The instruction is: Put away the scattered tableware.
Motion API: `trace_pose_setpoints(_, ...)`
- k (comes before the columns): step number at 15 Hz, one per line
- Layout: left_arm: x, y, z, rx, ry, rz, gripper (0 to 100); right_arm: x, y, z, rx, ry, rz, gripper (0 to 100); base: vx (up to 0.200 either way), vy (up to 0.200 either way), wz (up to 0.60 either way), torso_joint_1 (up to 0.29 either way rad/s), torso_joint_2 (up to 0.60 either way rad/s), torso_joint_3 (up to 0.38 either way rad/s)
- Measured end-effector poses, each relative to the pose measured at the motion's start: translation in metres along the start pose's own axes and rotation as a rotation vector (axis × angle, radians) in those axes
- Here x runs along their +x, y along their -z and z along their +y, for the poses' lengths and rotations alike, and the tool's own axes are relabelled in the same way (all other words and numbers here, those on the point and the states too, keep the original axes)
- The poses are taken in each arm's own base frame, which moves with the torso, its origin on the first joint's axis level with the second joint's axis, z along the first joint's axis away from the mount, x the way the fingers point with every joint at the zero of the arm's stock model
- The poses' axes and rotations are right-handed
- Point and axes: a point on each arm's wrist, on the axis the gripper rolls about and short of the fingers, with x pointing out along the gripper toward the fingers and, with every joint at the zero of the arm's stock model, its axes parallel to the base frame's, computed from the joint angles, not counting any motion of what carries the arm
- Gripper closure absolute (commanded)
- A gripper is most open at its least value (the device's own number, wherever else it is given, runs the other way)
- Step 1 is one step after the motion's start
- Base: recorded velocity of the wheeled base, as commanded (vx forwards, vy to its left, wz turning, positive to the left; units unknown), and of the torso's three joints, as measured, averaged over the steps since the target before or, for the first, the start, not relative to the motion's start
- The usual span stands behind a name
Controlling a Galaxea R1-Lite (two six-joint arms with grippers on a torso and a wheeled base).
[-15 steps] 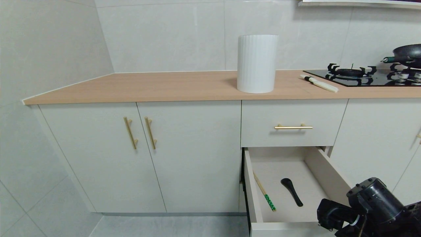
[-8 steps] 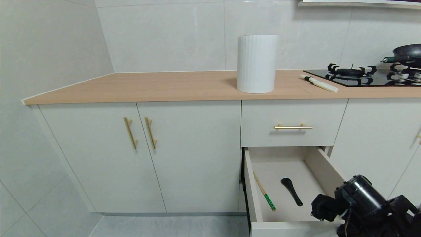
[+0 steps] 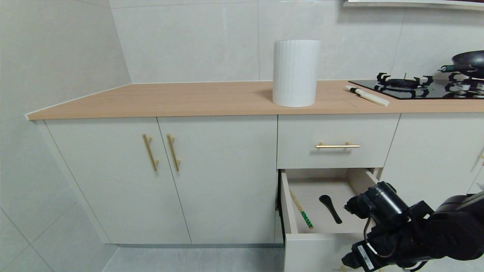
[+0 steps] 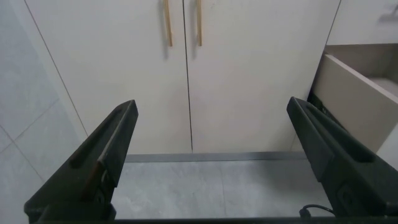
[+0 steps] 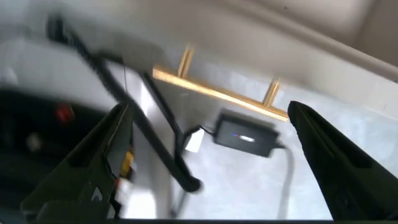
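Right wrist view: end effector (image 5: 208, 112) spread wide.

head looks down at doors (image 3: 113, 177), drawer (image 3: 314, 247); low left wrist shares both

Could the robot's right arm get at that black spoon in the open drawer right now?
Probably yes. The black spoon lies uncovered in the open drawer, and the right gripper, open, sits low by the drawer's front; it would have to rise over that first.
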Motion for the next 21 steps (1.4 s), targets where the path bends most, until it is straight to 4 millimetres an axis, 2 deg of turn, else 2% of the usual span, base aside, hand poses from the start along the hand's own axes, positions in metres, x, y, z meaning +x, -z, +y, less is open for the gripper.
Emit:
trace_pose_setpoints(7, 0.000, 0.000, 0.000, 0.000, 0.000, 0.000, 0, 0.021, -0.033, -0.010, 0.106, 0.052, -0.036, 0, 0.000, 0.000, 0.00, 0.000, 0.00, 0.000)
trace_pose_setpoints(12, 0.000, 0.000, 0.000, 0.000, 0.000, 0.000, 0, 0.036, -0.073, -0.018, 0.152, 0.086, -0.113, 0, 0.000, 0.000, 0.00, 0.000, 0.00, 0.000)
trace_pose_setpoints(18, 0.000, 0.000, 0.000, 0.000, 0.000, 0.000, 0, 0.067, -0.112, -0.034, 0.213, 0.134, -0.163, 0, 0.000, 0.000, 0.00, 0.000, 0.00, 0.000)
trace_pose_setpoints(21, 0.000, 0.000, 0.000, 0.000, 0.000, 0.000, 0, 0.083, -0.124, -0.041, 0.247, 0.146, -0.179, 0, 0.000, 0.000, 0.00, 0.000, 0.00, 0.000)
